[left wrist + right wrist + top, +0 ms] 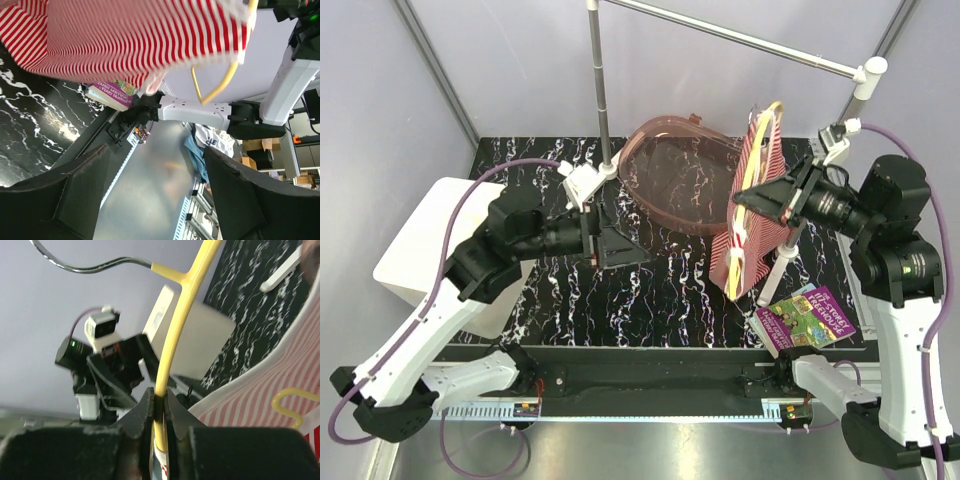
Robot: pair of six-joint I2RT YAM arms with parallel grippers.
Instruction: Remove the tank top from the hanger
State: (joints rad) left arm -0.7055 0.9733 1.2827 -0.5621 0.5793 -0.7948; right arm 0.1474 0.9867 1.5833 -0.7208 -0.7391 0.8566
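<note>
The tank top, red-and-white striped, hangs on the yellow hanger at the right of the black mat, held in the air. My right gripper is shut on the hanger's yellow arm just below the silver hook; the tank top's white-trimmed edge lies right beside its jaws. My left gripper is open and empty, left of the garment and apart from it. In the left wrist view the tank top and a bit of the hanger show above the spread fingers.
A grey metal rail on a post crosses the back. A red mesh basket lies behind the garment. A purple book sits at the mat's front right, and a white box at the left.
</note>
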